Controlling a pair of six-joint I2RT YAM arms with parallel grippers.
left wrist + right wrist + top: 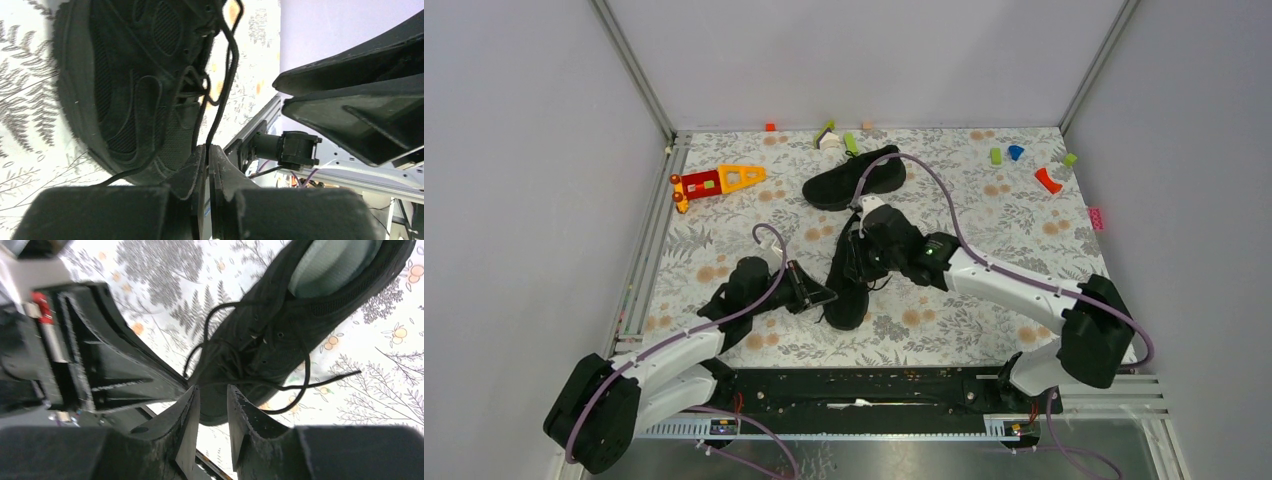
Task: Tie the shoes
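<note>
Two black shoes lie on the flowered mat: one far, one at the middle. My left gripper is at the middle shoe's left side. In the left wrist view it is shut on a thin black lace that runs up to the shoe. My right gripper hovers over the same shoe. In the right wrist view it stands narrowly open just short of the shoe. A loose lace crosses just beyond its tips. The pale insole shows.
A red and yellow toy lies at the far left. Small coloured blocks sit along the back, among them a green one, a blue one and a red one. A black rail runs along the near edge. Grey walls enclose the mat.
</note>
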